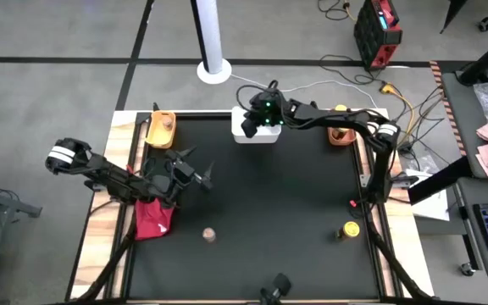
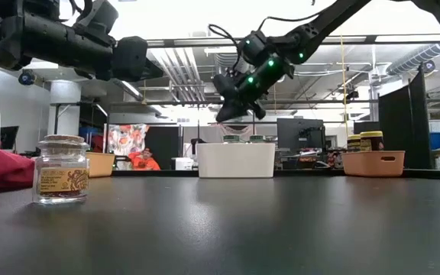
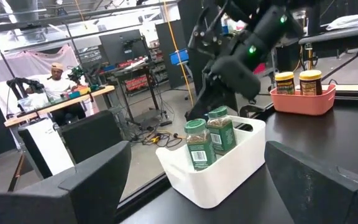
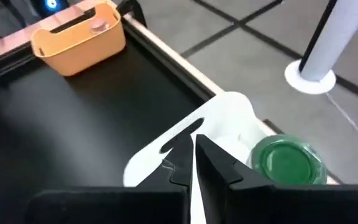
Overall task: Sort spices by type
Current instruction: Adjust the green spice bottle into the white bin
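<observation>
High view shows the right gripper (image 1: 252, 127) pinched shut and empty above the white tray (image 1: 256, 135) holding two green-lidded jars (image 3: 211, 139), while the left gripper (image 1: 200, 174) waits wide open nearby; brown-lidded jar (image 1: 209, 235) and yellow-lidded jar (image 1: 349, 230) remain unsorted.

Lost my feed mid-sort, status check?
Right gripper shut, empty, over white tray. Two green-lidded jars inside. Left gripper open, waiting. Two jars loose on table, path unobstructed.
</observation>
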`<state>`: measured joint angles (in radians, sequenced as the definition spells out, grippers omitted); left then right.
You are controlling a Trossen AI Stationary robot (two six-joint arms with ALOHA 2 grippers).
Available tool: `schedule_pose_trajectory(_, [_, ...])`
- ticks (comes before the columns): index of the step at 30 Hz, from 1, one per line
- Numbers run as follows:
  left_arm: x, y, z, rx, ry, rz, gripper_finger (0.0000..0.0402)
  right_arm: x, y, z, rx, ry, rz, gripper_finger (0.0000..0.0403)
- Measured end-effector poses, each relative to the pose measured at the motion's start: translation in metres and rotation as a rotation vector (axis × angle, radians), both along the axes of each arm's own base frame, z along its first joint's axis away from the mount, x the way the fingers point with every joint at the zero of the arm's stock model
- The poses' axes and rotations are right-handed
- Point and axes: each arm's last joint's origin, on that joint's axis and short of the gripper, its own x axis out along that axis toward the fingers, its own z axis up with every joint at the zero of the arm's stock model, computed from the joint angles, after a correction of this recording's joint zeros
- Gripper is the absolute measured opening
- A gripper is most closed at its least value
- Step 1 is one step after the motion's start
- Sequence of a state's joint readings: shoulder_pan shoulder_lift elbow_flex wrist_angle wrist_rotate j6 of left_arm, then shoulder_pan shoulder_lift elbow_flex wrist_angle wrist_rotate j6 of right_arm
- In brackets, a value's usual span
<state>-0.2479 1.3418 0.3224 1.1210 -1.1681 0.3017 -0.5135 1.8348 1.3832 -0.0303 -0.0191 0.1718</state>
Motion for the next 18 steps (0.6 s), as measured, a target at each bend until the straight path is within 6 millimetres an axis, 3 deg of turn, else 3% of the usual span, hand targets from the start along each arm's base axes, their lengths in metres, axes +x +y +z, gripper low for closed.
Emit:
schedule_pose_trajectory(6, [0.0, 0.0, 0.0, 0.0, 0.0, 0.0, 0.0352, 0.004, -0.001, -0.018, 0.026, 0.137, -0.06, 0.0009])
schedule_pose_trajectory(18, [0.0, 0.0, 0.0, 0.0, 0.0, 0.0, 0.0352, 0.003, -0.007, -0.012, -0.053, 0.154, -0.162, 0.0009])
